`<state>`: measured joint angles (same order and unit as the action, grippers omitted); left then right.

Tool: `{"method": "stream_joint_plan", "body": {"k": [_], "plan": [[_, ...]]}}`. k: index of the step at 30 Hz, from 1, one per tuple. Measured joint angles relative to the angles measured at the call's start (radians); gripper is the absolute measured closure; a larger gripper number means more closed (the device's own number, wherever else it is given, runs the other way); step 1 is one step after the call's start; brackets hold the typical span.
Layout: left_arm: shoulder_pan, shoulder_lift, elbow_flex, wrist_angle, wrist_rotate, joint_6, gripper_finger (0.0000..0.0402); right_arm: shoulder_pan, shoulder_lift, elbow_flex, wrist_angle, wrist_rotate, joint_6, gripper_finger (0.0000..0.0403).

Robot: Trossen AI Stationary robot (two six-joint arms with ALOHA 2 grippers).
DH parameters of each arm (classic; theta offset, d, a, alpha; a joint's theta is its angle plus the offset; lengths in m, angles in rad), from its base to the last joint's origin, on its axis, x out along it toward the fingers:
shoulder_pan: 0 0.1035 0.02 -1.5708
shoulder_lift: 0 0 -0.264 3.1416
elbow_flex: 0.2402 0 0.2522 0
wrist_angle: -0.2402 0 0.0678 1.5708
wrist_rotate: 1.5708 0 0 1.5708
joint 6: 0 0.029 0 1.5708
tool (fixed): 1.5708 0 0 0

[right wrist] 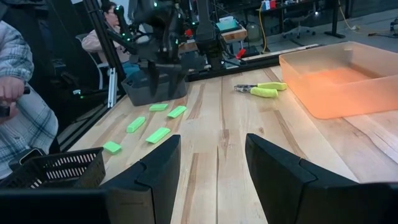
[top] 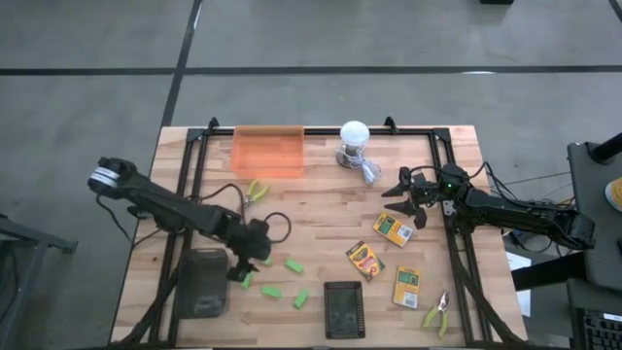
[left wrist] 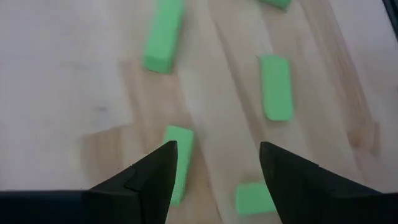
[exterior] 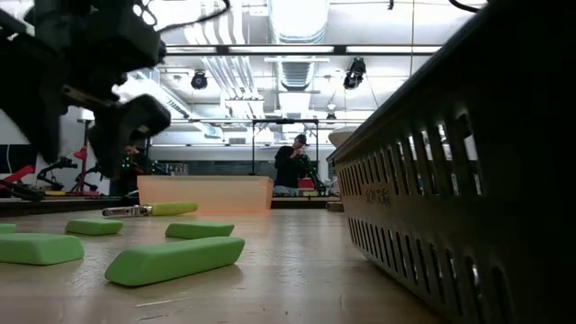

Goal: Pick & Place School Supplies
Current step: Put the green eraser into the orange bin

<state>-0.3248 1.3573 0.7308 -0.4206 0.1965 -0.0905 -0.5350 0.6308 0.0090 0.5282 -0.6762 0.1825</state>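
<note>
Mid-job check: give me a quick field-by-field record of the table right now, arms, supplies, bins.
left gripper: open, hovering low over the green blocks, nothing held
right gripper: open, empty, above the table beside the crayon boxes
green blocks: five, loose on the wood near the left arm
crayon boxes: three, lying flat on the right half
pliers: one beside the orange tray, another near the front right corner
orange tray: nothing visible inside
dark baskets: two at the front edge

A robotics lab or workshop is indicated: a wooden table [top: 321, 209] is set on a concrete floor [top: 292, 39], ducts [exterior: 297, 36] are hung overhead, and benches [right wrist: 261, 31] with seated people [right wrist: 102, 34] are seen behind
</note>
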Motion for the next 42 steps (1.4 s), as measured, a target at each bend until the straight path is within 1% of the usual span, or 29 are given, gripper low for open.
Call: {"method": "stream_joint_plan", "body": {"k": [2,5,12,17,20,26,32,37,42], "plan": [[0.003,0.033,0.004,-0.001,0.034,0.01,0.0168,0.0,0.0,0.0,0.0,0.0,0.0,0.0225],[0.003,0.067,0.001,0.0,0.056,0.023,0.0168,0.0,0.0,0.0,0.0,0.0,0.0,0.0225],[0.017,0.115,0.015,0.001,0.037,0.044,0.0168,0.0,0.0,0.0,0.0,0.0,0.0,0.0225],[0.018,0.105,0.033,-0.003,0.037,0.04,0.0168,0.0,0.0,0.0,0.0,0.0,0.0,0.0225],[0.018,0.089,0.039,0.002,0.015,0.042,0.0168,0.0,0.0,0.0,0.0,0.0,0.0,0.0225],[0.018,0.089,0.033,0.001,-0.079,0.017,0.0168,0.0,0.0,0.0,0.0,0.0,0.0,0.0225],[0.018,0.089,0.033,0.001,-0.132,0.04,0.0168,0.0,0.0,0.0,0.0,0.0,0.0,0.0225],[0.019,0.089,0.008,0.01,-0.141,0.032,0.0168,0.0,0.0,0.0,0.0,0.0,0.0,0.0225],[0.019,0.09,-0.043,0.047,-0.134,0.006,0.0168,0.0,0.0,0.0,0.0,0.0,0.0,0.0225]]}}
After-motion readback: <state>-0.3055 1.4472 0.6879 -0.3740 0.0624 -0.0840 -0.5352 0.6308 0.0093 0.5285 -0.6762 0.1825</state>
